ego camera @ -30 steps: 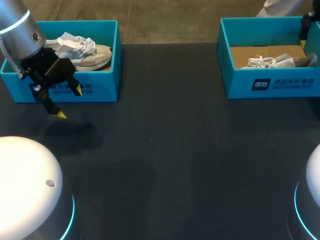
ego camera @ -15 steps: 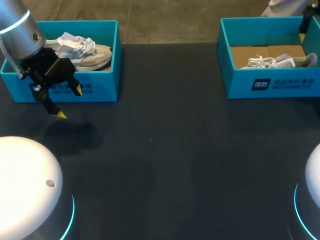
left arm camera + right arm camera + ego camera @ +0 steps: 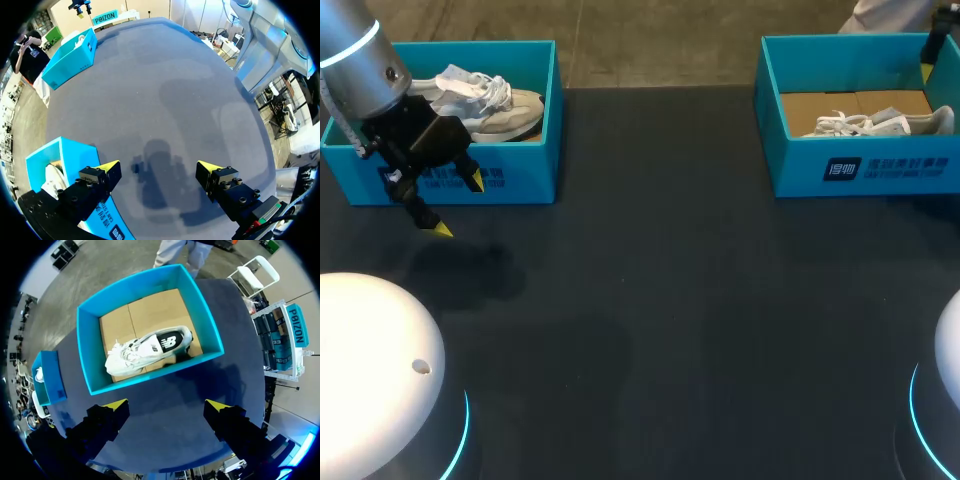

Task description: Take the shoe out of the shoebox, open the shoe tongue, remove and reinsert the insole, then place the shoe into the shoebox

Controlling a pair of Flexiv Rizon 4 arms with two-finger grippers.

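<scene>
Shoe (image 3: 875, 123) lies flat in upper-right shoebox (image 3: 800, 165), right gripper (image 3: 167, 405) near it and left gripper (image 3: 159, 166) both spread wide; off-centre descent risks clipping its wall or snagging laces (image 3: 120, 357).

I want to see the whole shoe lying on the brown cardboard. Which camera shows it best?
The right wrist view: it looks straight down into the blue box, so the whole white shoe shows. The head view's box wall hides part; in the left wrist view it is too small to tell.
</scene>
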